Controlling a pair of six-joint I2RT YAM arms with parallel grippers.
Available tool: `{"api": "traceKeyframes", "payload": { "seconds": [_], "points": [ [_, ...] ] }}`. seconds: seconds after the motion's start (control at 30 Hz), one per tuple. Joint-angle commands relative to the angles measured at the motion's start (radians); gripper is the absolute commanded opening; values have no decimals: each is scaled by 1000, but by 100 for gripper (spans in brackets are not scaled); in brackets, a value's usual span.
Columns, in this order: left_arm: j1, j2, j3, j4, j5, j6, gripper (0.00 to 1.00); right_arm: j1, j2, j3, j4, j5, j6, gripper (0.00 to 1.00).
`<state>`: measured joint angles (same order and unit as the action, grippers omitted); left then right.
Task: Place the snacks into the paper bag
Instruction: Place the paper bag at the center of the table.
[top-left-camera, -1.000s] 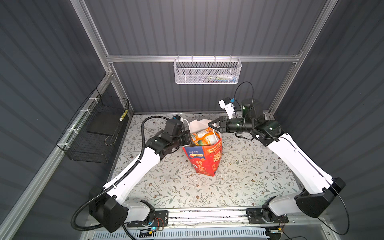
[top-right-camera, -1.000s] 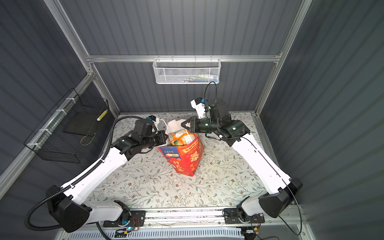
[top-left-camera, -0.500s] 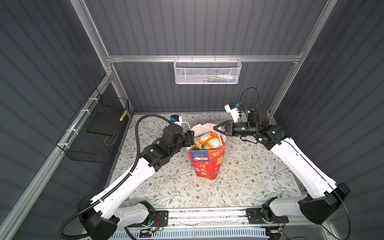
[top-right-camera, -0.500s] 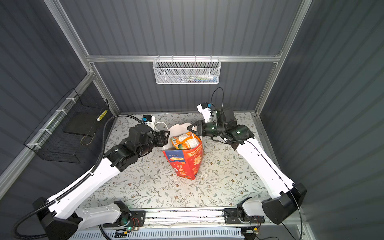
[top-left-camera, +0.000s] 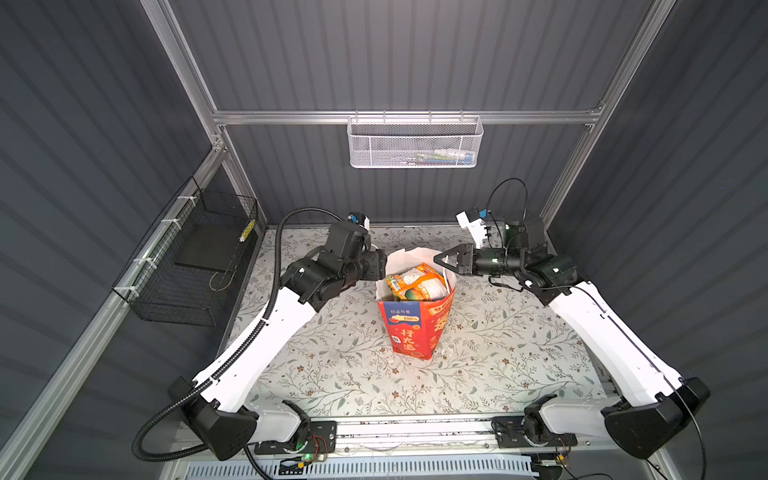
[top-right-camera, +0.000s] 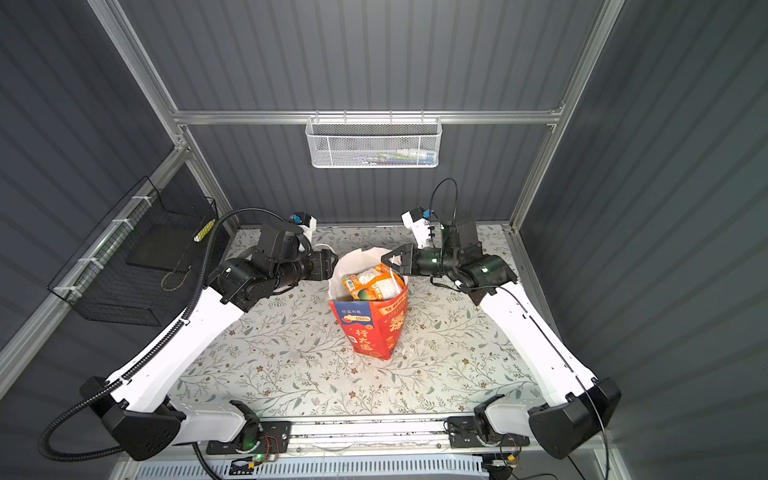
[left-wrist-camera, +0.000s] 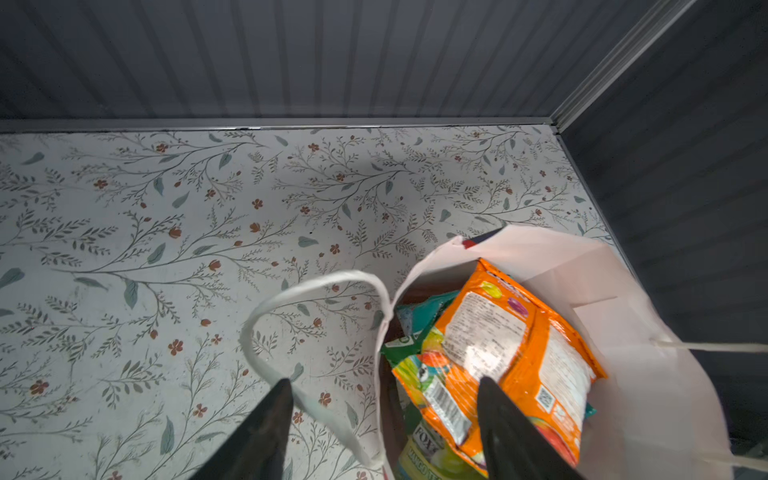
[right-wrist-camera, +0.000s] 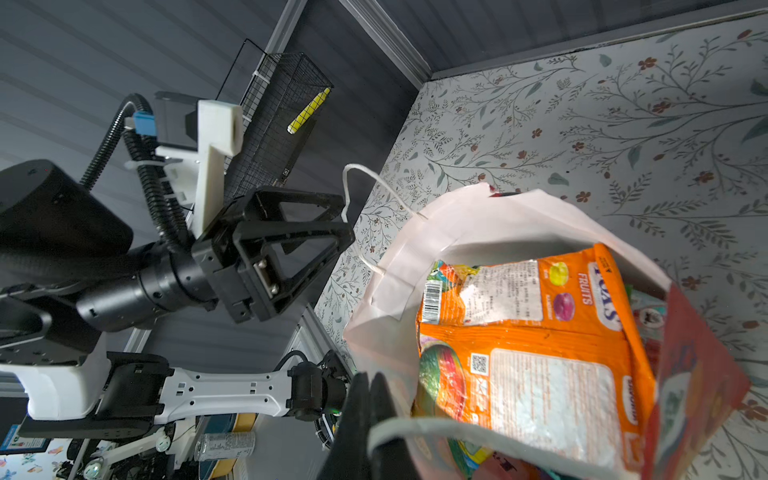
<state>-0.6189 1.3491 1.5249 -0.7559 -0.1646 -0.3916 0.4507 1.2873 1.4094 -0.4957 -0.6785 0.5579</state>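
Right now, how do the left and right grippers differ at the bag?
The left gripper is open, its jaws straddling the paper bag's rim; the right gripper is shut on a cord handle. The left gripper holds nothing, with the other handle slack beside it; the right gripper's handle looks taut. Both hover at the bag's mouth.

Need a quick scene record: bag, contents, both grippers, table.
bag: tall red paper gift bag, upright, mouth open
contents: glossy plastic snack packets, orange FOX'S packet on top
left gripper: open, at bag's rim, holding nothing
right gripper: shut on white cord handle
table: floral-patterned tabletop, no packets seen on it
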Motion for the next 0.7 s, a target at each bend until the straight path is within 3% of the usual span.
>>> {"api": "traceKeyframes", "payload": {
  "seconds": [0.0, 0.17, 0.37, 0.67],
  "points": [
    [24, -32, 17, -40, 39, 18, 70, -6, -42, -15, 27, -31, -28, 2],
    [33, -120, -15, 51, 211, 18, 73, -14, -63, -40, 21, -25, -39, 3],
    [34, -89, 23, -26, 90, 8, 73, -17, -78, -56, 23, -28, -41, 4],
    [51, 2, 23, 6, 146, -3, 70, -19, -83, -60, 13, -35, -47, 5]
  ]
}}
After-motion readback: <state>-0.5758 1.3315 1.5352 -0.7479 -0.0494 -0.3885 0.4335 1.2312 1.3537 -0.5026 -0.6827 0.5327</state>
